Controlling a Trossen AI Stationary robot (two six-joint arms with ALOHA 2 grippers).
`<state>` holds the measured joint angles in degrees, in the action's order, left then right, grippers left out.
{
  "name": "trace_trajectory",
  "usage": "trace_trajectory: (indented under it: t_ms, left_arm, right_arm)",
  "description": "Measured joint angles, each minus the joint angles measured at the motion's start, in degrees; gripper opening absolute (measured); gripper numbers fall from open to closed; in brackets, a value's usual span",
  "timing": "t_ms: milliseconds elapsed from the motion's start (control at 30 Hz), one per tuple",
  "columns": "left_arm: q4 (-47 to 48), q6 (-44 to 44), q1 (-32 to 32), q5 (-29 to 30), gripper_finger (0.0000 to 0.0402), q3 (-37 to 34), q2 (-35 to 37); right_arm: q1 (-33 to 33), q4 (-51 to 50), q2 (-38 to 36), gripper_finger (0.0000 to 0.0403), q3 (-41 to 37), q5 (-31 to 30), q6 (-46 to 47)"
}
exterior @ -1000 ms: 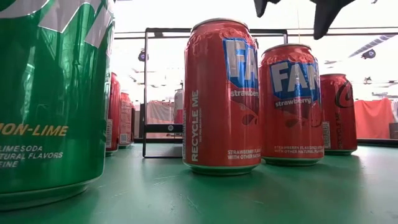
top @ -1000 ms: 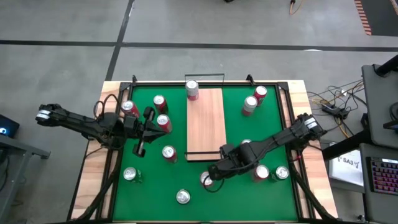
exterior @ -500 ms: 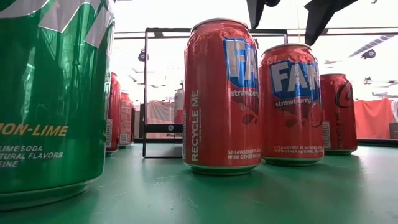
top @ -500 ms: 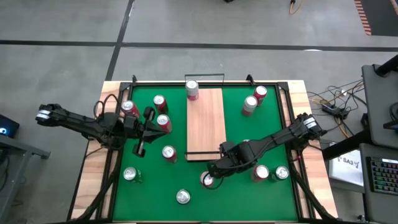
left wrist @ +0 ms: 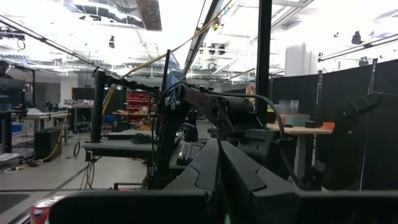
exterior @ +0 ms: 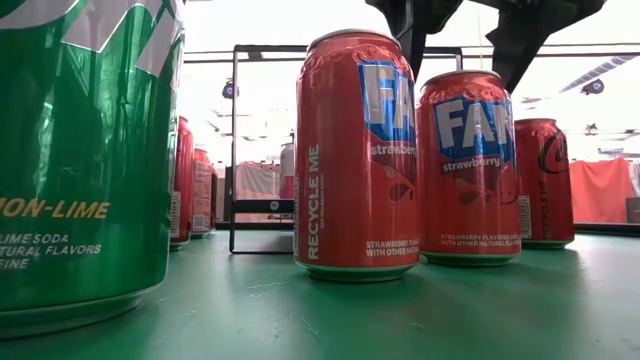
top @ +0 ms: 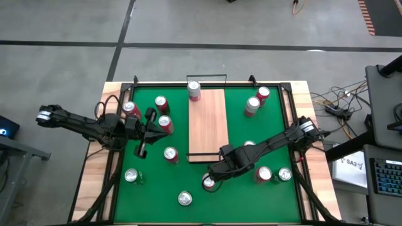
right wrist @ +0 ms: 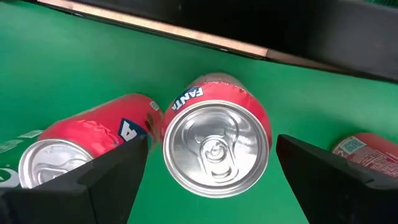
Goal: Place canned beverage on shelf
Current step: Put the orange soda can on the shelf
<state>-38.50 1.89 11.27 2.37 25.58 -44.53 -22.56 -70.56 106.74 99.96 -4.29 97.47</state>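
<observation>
Hovering my right gripper (right wrist: 211, 171), fingers wide, over 1 Fanta can (right wrist: 216, 134), another red can (right wrist: 87, 140) just beside, shelf (top: 207, 122) holding 1 can (top: 194, 90), left gripper (top: 142, 150) closed.

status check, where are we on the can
Right gripper open, straddling upright Fanta can, not gripped. Left gripper shut, idle. Shelf holds one can. Neighbouring can close.

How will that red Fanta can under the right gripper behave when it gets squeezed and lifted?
The red Fanta can stands upright with its tab unopened, so it is probably full and firm. Its glossy wall may slip a little. The right gripper straddles it with open fingers; a neighbouring can sits close and might get nudged.
</observation>
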Motion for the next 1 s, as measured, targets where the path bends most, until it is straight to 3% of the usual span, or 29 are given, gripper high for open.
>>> trace_trajectory:
  t_ms: [500, 733, 1000]
  left_arm:
    - [-0.02, 0.00, 0.00, 0.00, 0.0000, 0.00, 0.00]
    - [-0.02, 0.00, 0.00, 0.00, 0.0000, 0.00, 0.00]
    - [-0.02, 0.00, 0.00, 0.00, 0.0000, 0.00, 0.00]
  right_arm:
    - [0.04, 0.10, 5.26, 0.0343, 0.15, 0.60, -3.65]
    - [0.06, 0.04, 4.99, 0.0289, 0.09, -0.15, -4.04]
    - [-0.18, -0.05, 4.70, 0.0289, 0.02, -0.81, -4.04]
